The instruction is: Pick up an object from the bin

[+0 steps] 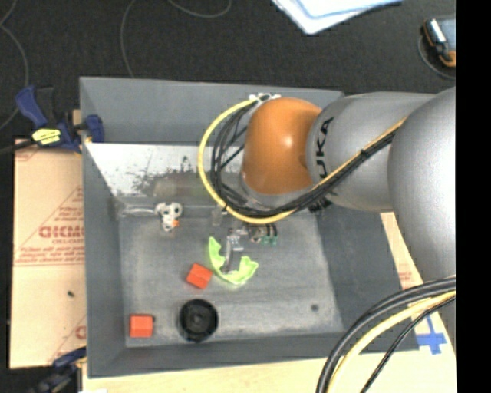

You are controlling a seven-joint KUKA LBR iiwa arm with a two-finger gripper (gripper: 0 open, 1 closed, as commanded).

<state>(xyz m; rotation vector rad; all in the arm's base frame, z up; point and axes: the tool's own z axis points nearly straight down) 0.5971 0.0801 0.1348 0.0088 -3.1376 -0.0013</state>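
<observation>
Pincer [234,247] low at centre of bin [307,295], on lime-green curved piece [236,270]; likely lined up for pick. Released or clenched: cannot tell, hidden under wrist. Orange block [199,275] just beside green piece; nudge risk. Black disc [198,318] nearer front wall, apart.

Four loose bits on bin [307,284] floor besides the green piece. Small orange block [199,275] sits mid-floor, turned cornerwise. 2nd orange block [141,326], approx square to the walls, is near front-L corner of view, clear of both walls. Black round piece [198,319] w/ raised centre lies just R of it, near front wall & below the 1st block, touching neither. Small white piece [169,215] w/ orange spot lies by back wall, L of centre, well apart from the rest. Outside, top of view: white & blue sheets [330,11].
</observation>
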